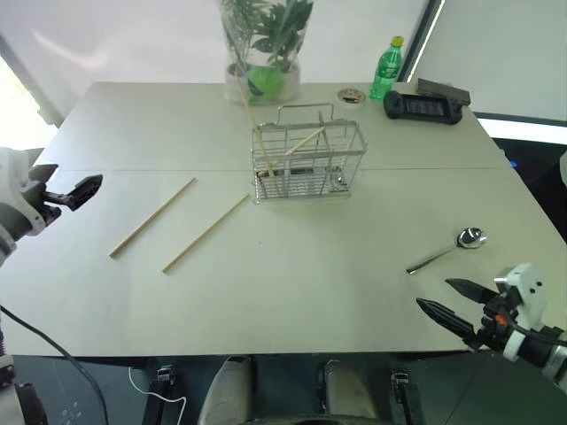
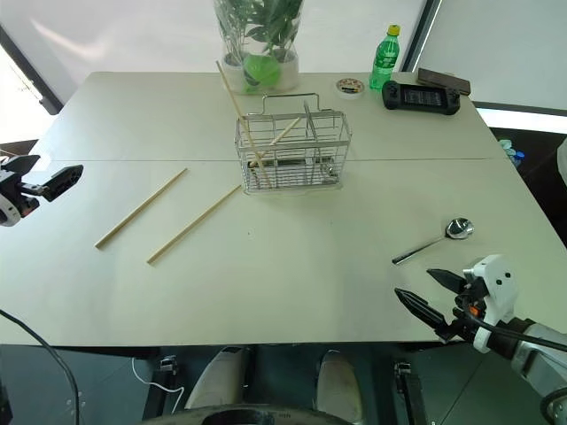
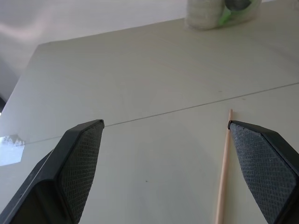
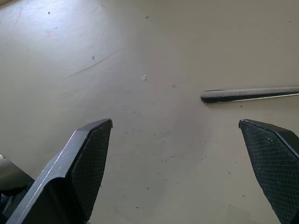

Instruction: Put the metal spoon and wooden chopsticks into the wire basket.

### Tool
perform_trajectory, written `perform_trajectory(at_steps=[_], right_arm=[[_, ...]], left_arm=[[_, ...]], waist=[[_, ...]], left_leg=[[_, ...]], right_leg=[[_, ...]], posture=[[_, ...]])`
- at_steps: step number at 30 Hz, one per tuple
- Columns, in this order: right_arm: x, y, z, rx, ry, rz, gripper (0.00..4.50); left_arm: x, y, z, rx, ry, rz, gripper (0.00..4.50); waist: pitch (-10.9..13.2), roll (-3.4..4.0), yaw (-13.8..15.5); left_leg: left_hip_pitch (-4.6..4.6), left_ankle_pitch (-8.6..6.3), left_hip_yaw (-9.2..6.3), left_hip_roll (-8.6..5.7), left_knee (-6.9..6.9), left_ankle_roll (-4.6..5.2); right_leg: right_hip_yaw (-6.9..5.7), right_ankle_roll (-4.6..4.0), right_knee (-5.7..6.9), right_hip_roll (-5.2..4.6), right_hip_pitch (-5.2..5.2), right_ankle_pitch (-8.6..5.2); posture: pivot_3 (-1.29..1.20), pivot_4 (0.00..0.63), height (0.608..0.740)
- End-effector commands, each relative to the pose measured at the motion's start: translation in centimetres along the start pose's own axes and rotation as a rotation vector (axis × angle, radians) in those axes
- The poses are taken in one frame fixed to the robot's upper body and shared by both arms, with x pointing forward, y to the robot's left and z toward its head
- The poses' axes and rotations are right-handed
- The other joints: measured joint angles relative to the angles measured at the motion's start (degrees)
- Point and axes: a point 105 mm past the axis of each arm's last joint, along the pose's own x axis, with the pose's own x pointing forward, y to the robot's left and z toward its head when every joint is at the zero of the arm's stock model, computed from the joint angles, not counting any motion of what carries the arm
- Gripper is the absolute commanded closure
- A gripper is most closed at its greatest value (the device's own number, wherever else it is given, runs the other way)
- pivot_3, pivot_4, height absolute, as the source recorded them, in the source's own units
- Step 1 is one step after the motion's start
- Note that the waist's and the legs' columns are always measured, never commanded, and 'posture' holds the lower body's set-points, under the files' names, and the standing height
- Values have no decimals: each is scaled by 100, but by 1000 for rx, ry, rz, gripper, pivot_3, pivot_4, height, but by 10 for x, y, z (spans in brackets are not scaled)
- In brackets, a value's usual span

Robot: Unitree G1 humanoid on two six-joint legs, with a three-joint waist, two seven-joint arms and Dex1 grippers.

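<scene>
The wire basket [image 1: 308, 159] stands upright at the table's middle back, with wooden chopsticks [image 1: 253, 133] leaning inside it. Two more wooden chopsticks [image 1: 152, 218] [image 1: 205, 234] lie flat on the table to its front left. The metal spoon [image 1: 447, 251] lies on the table at the front right. My left gripper [image 1: 75, 181] hovers open and empty over the table's left edge, left of the nearer stick [image 3: 224, 168]. My right gripper [image 1: 432, 294] is open and empty by the front right edge, just short of the spoon's handle [image 4: 247, 94].
A glass vase with a plant [image 1: 263, 53] stands behind the basket. At the back right are a green bottle [image 1: 386, 69], a small round lid [image 1: 352, 95] and a black handheld device [image 1: 425, 106]. The table's front edge [image 1: 266, 352] runs close to my right gripper.
</scene>
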Motion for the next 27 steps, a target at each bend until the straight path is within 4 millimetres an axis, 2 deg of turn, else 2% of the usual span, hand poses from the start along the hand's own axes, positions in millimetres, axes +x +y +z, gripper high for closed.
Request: perform_trajectory(at_steps=[1, 15, 19, 27], right_arm=[[-1, 1, 12, -41, -46, -5, 0], [1, -6, 16, -61, -53, -4, 0], [2, -15, 24, -110, -42, 3, 0], [0, -26, 62, -271, -56, 29, 0]], left_arm=[[-2, 3, 16, 59, -44, 9, 13], [2, -5, 17, 57, -35, -5, 13], [6, -18, 25, 59, -58, -51, 13], [5, -62, 32, 74, -53, -237, 13]], waist=[[0, 0, 0], [0, 0, -1], [0, -1, 0], [0, 0, -7]], left_leg=[[0, 0, 0, 0, 0, 0], [3, 0, 0, 0, 4, 1], [3, 1, 0, -1, 10, 1], [8, 1, 1, -1, 10, 2]], right_leg=[[0, 0, 0, 0, 0, 0], [0, 1, 10, 1, 1, 0], [0, 1, 11, 1, 4, 0], [1, 5, 30, 2, 1, -2]], posture=[[0, 150, 720], [0, 150, 720], [0, 150, 720], [0, 150, 720]])
